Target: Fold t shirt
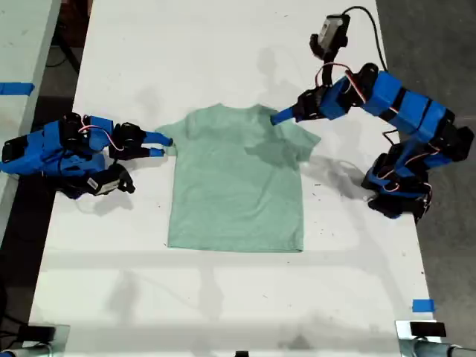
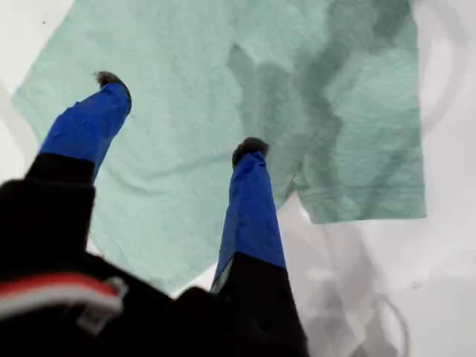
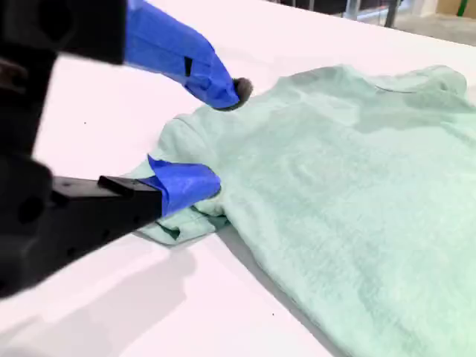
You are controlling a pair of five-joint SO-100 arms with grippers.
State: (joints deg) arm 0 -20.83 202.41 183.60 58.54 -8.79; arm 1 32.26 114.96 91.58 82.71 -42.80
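Observation:
The pale mint-green t shirt point(image 1: 236, 186) lies flat in the middle of the white table, neck toward the far edge. At the exterior view's right, my first gripper point(image 1: 281, 117) hangs open above the shirt's shoulder and sleeve on that side. In the first wrist view its two blue fingers point(image 2: 181, 113) are spread over the t shirt point(image 2: 223, 44), gripping nothing. At the exterior view's left, my second gripper point(image 1: 160, 145) sits low over the table. It stands open point(image 3: 223, 137) astride the other sleeve point(image 3: 186, 134), its lower finger hovering above the bunched sleeve edge of the t shirt point(image 3: 357, 186).
The white table point(image 1: 223, 44) extends around the shirt on all sides. A blue tape mark point(image 1: 422, 305) sits near the table's corner at the exterior view's lower right. A second table with blue tape point(image 1: 16, 88) adjoins at that view's left.

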